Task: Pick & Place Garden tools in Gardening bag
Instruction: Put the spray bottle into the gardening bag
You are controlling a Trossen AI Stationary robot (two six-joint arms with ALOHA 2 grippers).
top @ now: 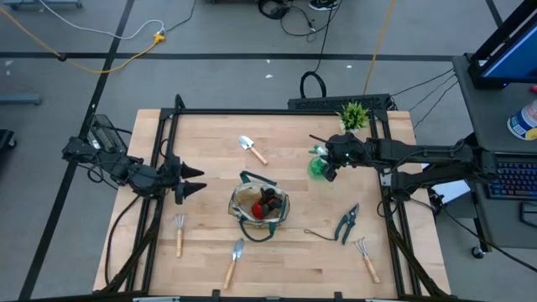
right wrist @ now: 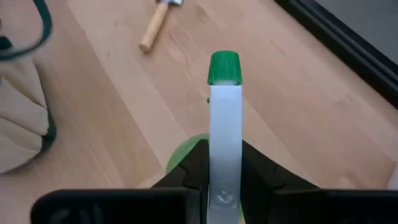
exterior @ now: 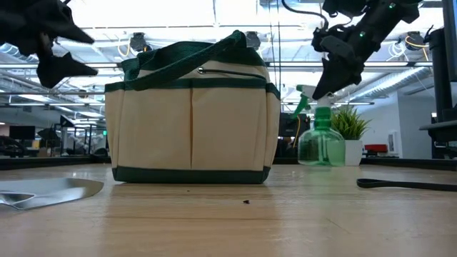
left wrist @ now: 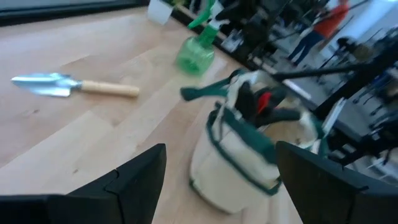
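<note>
Right wrist view shows the right gripper (right wrist: 224, 171) squeezed tight on the white top of the spray bottle (right wrist: 224, 112). The bottle stands on the table (top: 210, 143) near the bag (top: 260, 208). I think a good lift goes straight up, slow, so the bottle does not slip. Then carry it over the bag's open top. The left gripper (top: 195, 179) waits wide open beside the bag.

A grey floor (top: 67, 84) surrounded the wooden table (top: 210, 134); a yellow cable (top: 101, 63) lay far left, ceiling lights (exterior: 143, 14) glowed overhead.
</note>
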